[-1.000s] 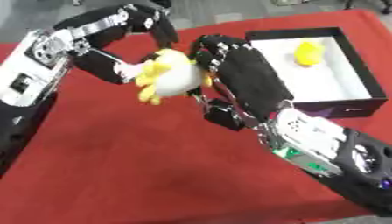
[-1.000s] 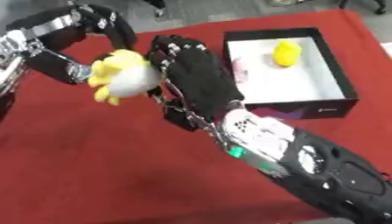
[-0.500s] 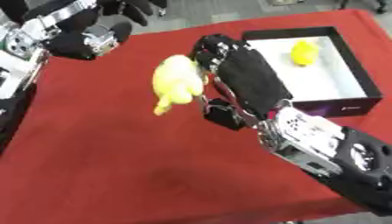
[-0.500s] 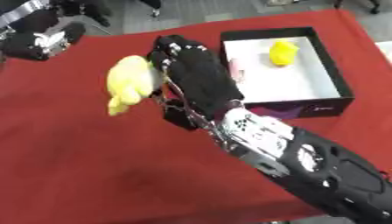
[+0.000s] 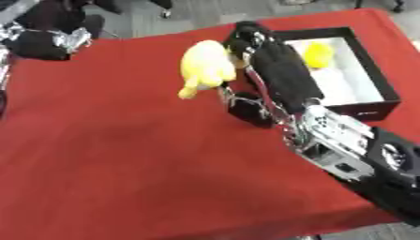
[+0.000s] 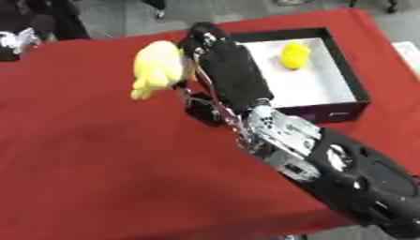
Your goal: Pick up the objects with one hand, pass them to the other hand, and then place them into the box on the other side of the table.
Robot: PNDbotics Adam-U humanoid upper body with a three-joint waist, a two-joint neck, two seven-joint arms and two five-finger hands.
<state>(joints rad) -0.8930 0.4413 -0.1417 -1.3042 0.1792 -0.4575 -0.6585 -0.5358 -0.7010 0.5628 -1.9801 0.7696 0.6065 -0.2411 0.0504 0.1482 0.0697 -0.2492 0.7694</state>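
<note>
Withdrawn to the far left with fingers curled on nothing is the left hand point(image 5: 45, 42), while the yellow plush chick point(image 5: 205, 65), clasped by the right hand point(image 5: 275, 75), is held just left of the black box point(image 5: 379, 79).

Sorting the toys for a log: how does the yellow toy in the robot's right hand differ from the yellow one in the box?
The held yellow toy looks larger than the yellow toy in the box. The held one hangs above the red table, gripped by the right hand; the boxed one lies on the white floor of the box, untouched. Both are yellow.
</note>
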